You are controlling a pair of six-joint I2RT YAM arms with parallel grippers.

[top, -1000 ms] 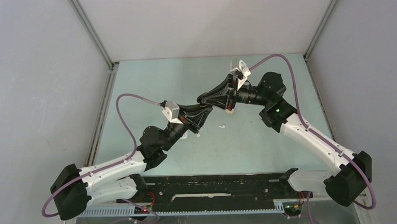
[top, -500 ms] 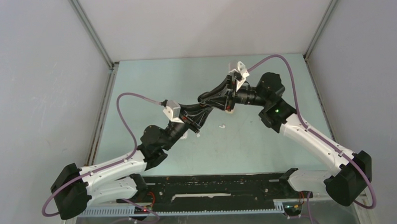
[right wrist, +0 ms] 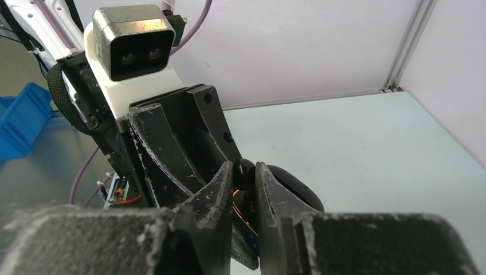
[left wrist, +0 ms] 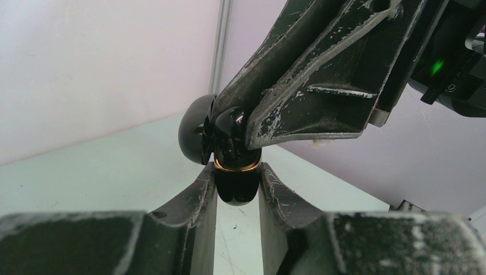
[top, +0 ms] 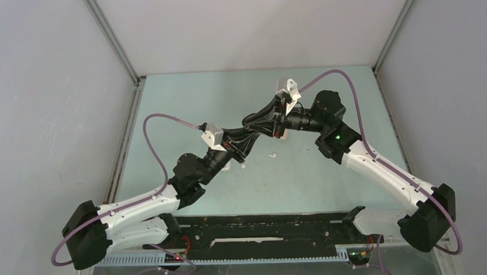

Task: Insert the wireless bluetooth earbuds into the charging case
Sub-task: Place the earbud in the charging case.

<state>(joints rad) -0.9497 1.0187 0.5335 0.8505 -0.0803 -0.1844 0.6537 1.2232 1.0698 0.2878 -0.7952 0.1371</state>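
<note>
My left gripper (left wrist: 236, 175) is shut on a glossy black charging case (left wrist: 236, 186) with a gold rim, held above the table with its lid (left wrist: 192, 134) open. My right gripper (right wrist: 245, 172) is shut on a black earbud (right wrist: 243, 171) and holds it at the case's opening; the earbud also shows in the left wrist view (left wrist: 230, 123). In the top view the two grippers meet tip to tip, left (top: 248, 136) and right (top: 254, 121), above mid-table. Two tiny white earbuds (top: 271, 154) (top: 242, 165) lie on the table below them.
The pale green table (top: 185, 103) is walled by grey panels on three sides. A small beige object (top: 282, 135) shows under the right wrist. A black rail (top: 263, 234) runs along the near edge between the arm bases.
My right arm has shifted slightly left, bringing the earbud closer onto the case. The left arm has hardly moved.
</note>
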